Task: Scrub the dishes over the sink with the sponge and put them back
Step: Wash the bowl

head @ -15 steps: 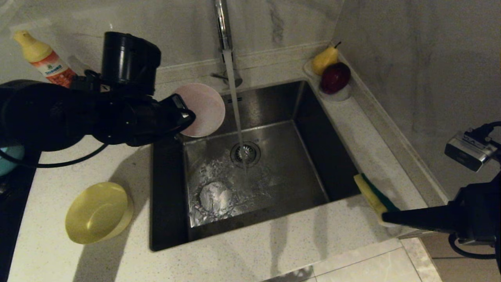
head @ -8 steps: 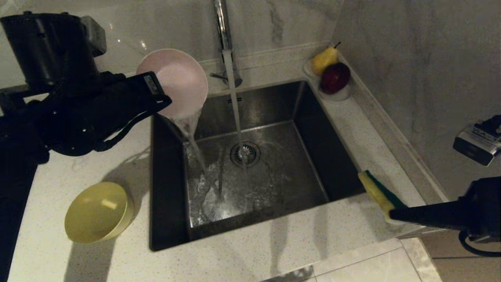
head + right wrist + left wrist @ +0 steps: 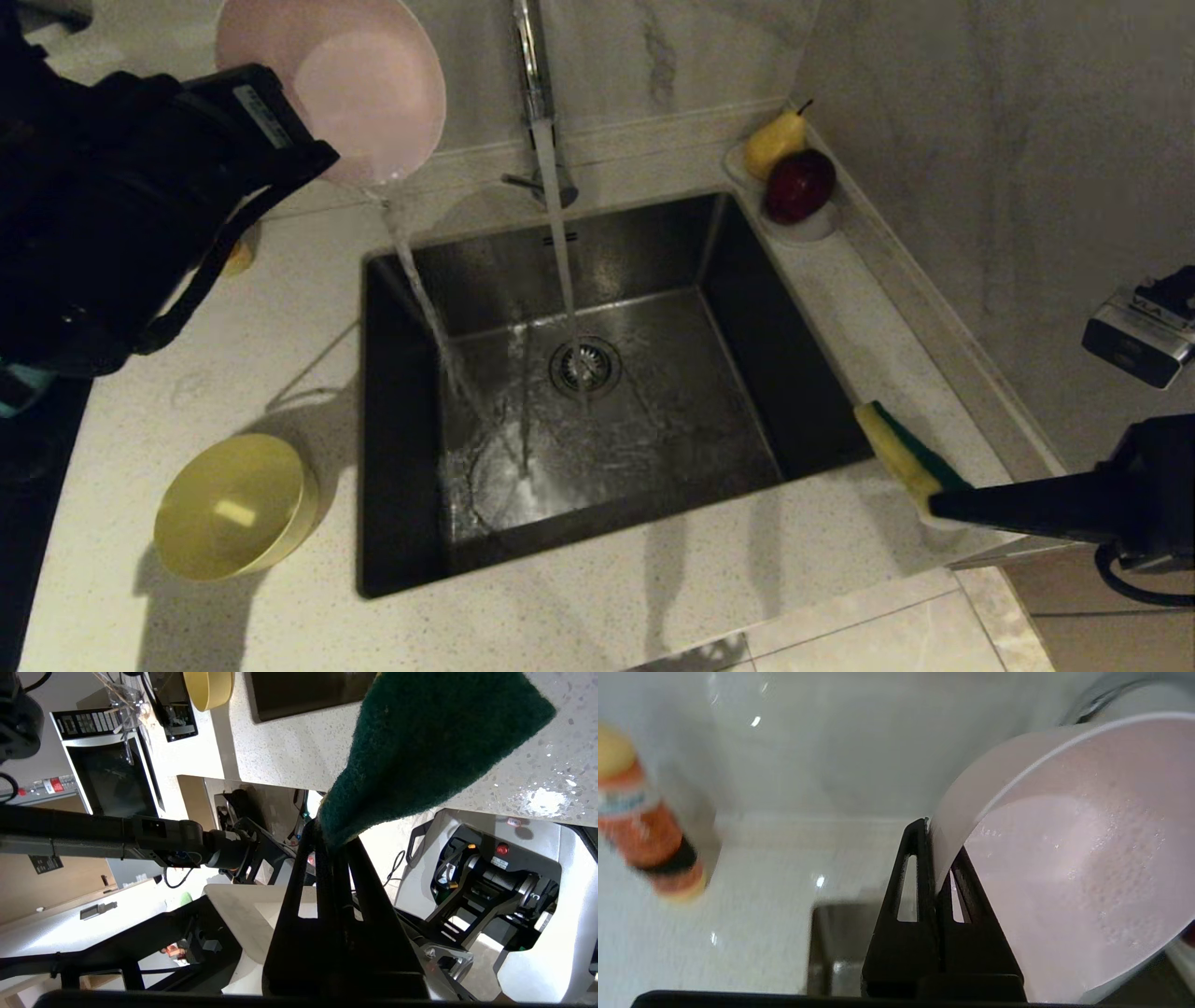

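Above the sink's [image 3: 597, 252] back-left corner the left gripper [image 3: 941, 858], fingers clenched on the pink bowl's [image 3: 350, 79] rim, tips out rinse water, while the right gripper [image 3: 938, 506] pinches the sponge [image 3: 901, 457] at the sink's right edge; setting the bowl back on the surface looks next.

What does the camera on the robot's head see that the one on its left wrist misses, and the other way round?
Only the head view shows the yellow bowl on the counter, the sponge held by the right gripper, the fruit, and water running from the tap into the drain. Only the left wrist view shows the left gripper with its jaws pinching the rim, and an orange bottle. Both show the tilted pink bowl and the sink.
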